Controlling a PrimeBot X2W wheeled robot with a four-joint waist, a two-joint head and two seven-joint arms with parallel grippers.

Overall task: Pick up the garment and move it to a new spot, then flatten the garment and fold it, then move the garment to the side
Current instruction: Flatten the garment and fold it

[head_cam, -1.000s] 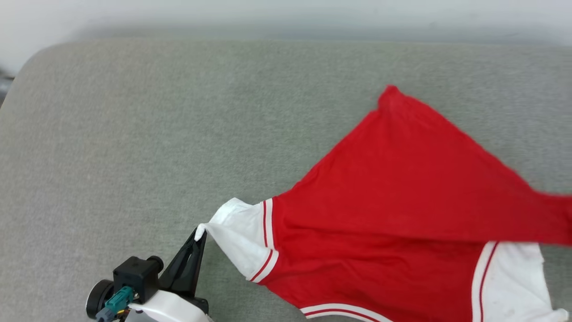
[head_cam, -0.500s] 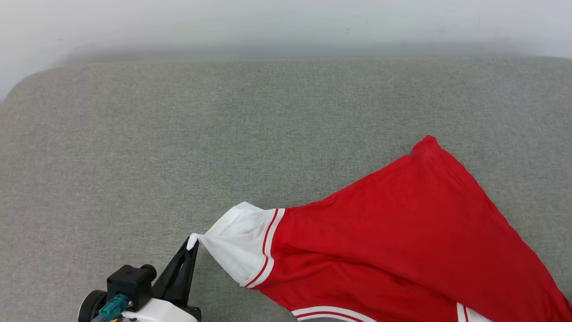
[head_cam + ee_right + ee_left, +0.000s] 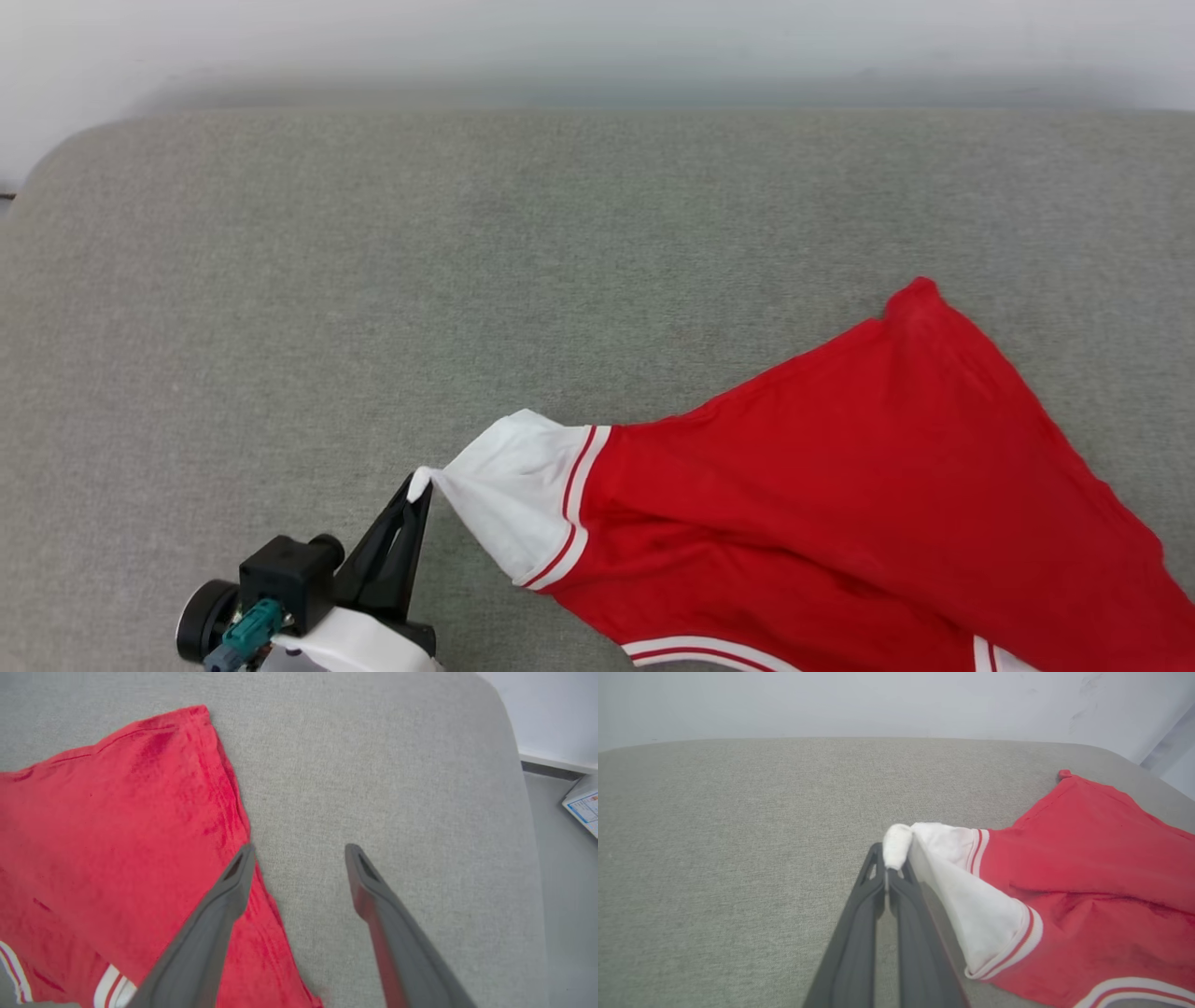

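Note:
The garment point(image 3: 840, 485) is a red jersey lying back-up on the grey cushion, its lettering hidden. Its white sleeve point(image 3: 509, 490) with red-white trim points left. My left gripper point(image 3: 418, 485) is shut on that sleeve's tip, and in the left wrist view a white wad of cloth point(image 3: 896, 842) sticks out past the left gripper point(image 3: 889, 863). My right gripper point(image 3: 299, 851) is open, hovering over the garment's right edge point(image 3: 117, 812); one finger point(image 3: 238, 872) is above red cloth, the other over bare cushion.
The grey upholstered surface point(image 3: 373, 280) stretches wide to the left and back, ending at a pale wall. In the right wrist view its rounded right edge point(image 3: 523, 812) drops to a grey floor, where a white printed box point(image 3: 584, 805) lies.
The head view has shifted. The red cloth that stretched taut toward the right edge has sunk onto the cushion, its far corner lower. The left gripper still holds the sleeve tip.

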